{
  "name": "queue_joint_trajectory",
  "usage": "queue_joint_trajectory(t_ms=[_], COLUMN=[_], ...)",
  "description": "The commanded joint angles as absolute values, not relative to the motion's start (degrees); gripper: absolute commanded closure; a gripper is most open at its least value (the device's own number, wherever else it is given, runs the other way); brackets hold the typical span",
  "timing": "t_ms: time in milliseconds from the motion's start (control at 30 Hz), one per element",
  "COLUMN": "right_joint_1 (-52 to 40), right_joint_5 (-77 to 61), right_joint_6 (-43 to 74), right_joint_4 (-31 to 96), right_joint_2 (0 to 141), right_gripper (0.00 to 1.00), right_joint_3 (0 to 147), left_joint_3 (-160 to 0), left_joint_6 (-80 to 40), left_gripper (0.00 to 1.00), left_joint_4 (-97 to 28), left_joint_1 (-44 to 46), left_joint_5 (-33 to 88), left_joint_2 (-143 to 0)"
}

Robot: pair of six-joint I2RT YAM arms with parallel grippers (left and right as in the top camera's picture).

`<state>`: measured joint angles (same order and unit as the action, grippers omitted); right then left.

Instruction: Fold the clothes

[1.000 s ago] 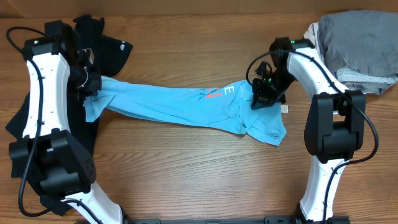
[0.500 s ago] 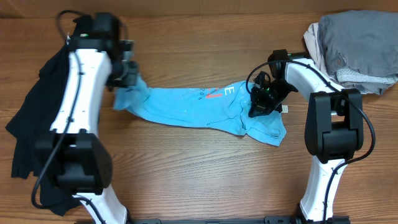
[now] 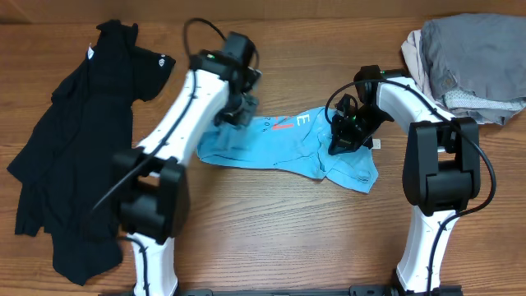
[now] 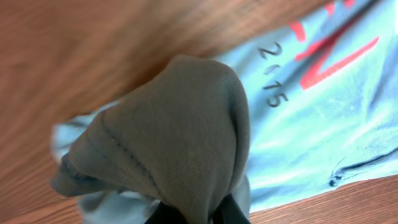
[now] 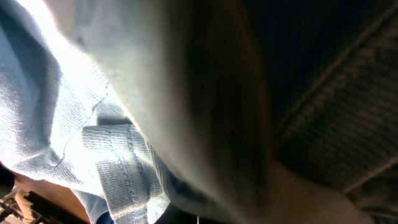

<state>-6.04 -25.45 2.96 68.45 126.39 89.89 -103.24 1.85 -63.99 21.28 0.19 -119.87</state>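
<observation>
The light blue T-shirt (image 3: 288,152) lies across the middle of the table, bunched short, with its red and white lettering (image 3: 283,123) facing up. My left gripper (image 3: 238,111) is shut on the shirt's left end, held over the print. In the left wrist view a shadowed fold of that fabric (image 4: 180,130) fills the space above the gripper (image 4: 198,214), with "2015" (image 4: 273,74) beside it. My right gripper (image 3: 343,136) is shut on the shirt's right part. Ribbed blue cloth (image 5: 56,124) crowds the right wrist view. The black T-shirt (image 3: 74,164) lies spread at the far left.
A heap of grey garments (image 3: 468,62) sits at the back right corner. Bare wooden table (image 3: 271,238) shows in front of the blue shirt. The left arm (image 3: 177,123) reaches diagonally from the front left over the table.
My left gripper has carried the blue shirt's left end far to the right, from over the black shirt to the middle. The blue shirt is now much shorter. The right gripper has barely moved.
</observation>
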Motion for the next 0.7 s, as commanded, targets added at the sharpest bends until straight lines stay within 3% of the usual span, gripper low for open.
queue_joint_trajectory(t_ms=[0,467,500,533,600,667], right_joint_1=[-6.2,-6.2,-6.2,-6.2,-6.2,-6.2], right_joint_5=[-25.4,-25.4,-25.4,-25.4,-25.4,-25.4], right_joint_6=[3.2,3.2,3.2,3.2,3.2,3.2], right_joint_4=[68.2,67.9,67.9,67.9,67.9,67.9], right_joint_2=[126.1,126.1,126.1,126.1,126.1,126.1], right_gripper=[0.95,0.93,0.93,0.92,0.91,0.87], right_joint_3=[88.9,88.9,88.9,88.9,88.9,88.9], left_joint_3=[-104.4,-104.5,-104.5,-104.5,-104.5,-104.9], left_joint_6=[0.8,0.2,0.2,0.2,0.3,0.3], left_gripper=[0.96,0.96,0.92,0.78,0.35,0.29], left_joint_4=[-63.7,-66.6,-66.6,-66.5,-66.2,-66.8], left_joint_1=[23.6,25.6,25.6,25.7,25.9,25.9], left_joint_5=[2.2,6.0,7.2,8.3,11.0,11.1], left_joint_2=[-122.5,-122.4,-122.4,-122.4,-122.4,-122.3])
